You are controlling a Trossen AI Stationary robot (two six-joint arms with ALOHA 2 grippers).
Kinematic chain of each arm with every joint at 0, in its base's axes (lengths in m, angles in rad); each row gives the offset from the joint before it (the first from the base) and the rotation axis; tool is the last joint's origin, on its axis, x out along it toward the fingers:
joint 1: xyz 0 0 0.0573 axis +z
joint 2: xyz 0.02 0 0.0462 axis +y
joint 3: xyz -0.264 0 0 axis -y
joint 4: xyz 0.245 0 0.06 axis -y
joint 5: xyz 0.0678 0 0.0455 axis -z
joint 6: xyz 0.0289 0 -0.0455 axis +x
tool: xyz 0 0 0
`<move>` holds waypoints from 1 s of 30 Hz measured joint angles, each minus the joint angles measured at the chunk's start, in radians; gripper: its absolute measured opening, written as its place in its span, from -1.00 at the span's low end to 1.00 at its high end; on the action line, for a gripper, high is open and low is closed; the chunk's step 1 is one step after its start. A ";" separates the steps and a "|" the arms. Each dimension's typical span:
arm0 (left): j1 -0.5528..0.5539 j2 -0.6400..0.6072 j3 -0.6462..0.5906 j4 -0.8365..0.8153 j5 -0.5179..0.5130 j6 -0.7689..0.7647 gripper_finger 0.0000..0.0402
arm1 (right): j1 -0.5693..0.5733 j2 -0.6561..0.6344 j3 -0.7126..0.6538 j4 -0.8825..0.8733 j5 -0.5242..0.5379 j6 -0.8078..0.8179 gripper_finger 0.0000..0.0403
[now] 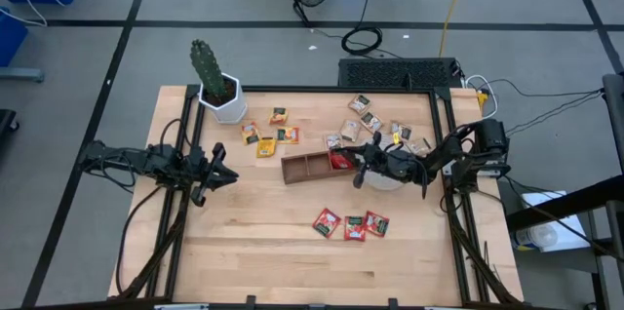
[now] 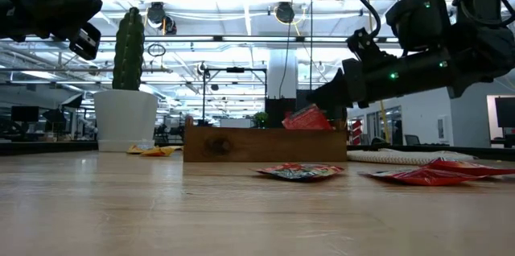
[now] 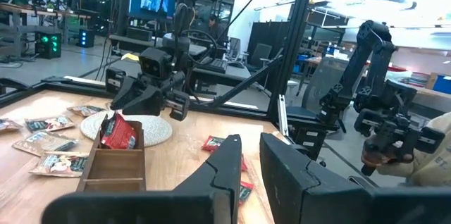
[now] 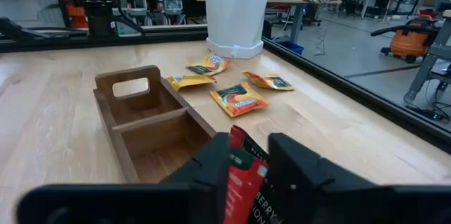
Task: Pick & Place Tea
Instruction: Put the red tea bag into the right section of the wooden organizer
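From above, the left gripper [image 1: 222, 175] hangs over bare pale-wood tabletop [image 1: 263, 242] at the left edge, its fingers nearly pressed together around nothing. Beyond it stands a green ribbed cactus in a white faceted pot [image 1: 219, 94], with glossy yellow-orange square tea sachets [image 1: 265, 146] lying nearby. Mid-table sits the brown three-compartment wooden tray [image 1: 310, 167]; the right gripper [image 1: 359, 162] reaches over its right-hand end. The right wrist view shows a red foil sachet [image 4: 245, 182] standing between those dark fingers, which look slightly parted; whether they pinch it I cannot tell. The low view shows it poking above the tray wall. Three more red sachets [image 1: 352, 224] lie flat near the front, tan ones [image 1: 363, 105] behind a round whitish woven disc [image 1: 388, 181].
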 joint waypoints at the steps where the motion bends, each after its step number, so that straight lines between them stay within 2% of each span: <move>1: 0.000 0.000 0.000 0.000 0.000 0.000 -0.71 | 0.000 0.000 0.000 0.010 0.001 -0.002 -0.44; 5: 0.000 0.000 0.000 0.000 0.000 0.000 -0.71 | 0.000 0.000 0.000 0.094 0.000 -0.057 -0.22; 9: 0.000 0.000 0.000 0.000 0.000 0.000 -0.71 | 0.017 -0.035 0.015 0.145 -0.002 -0.137 -0.13; 11: 0.000 0.000 0.000 0.000 0.000 0.000 -0.71 | 0.034 -0.089 0.059 0.006 -0.008 -0.194 -0.15; 14: 0.000 0.000 0.000 0.000 0.000 0.000 -0.71 | 0.062 -0.191 0.204 -0.475 -0.041 -0.270 -0.30; 17: 0.000 0.000 0.000 -0.001 0.000 0.000 -0.71 | 0.074 -0.226 0.408 -1.063 -0.092 -0.281 -0.62; 19: 0.000 0.000 0.000 0.001 0.000 0.000 -0.71 | 0.067 -0.210 0.505 -1.307 -0.115 -0.261 -0.87; 21: 0.000 0.000 0.000 -0.001 0.000 0.000 -0.71 | 0.061 -0.206 0.538 -1.415 -0.114 -0.260 -0.95; 26: 0.000 0.000 0.000 -0.002 0.000 0.000 -0.71 | 0.025 -0.208 0.537 -1.475 -0.119 -0.241 -0.99; 30: 0.000 0.000 0.000 -0.001 0.000 0.000 -0.71 | -0.006 -0.179 0.537 -1.487 -0.222 -0.199 -1.00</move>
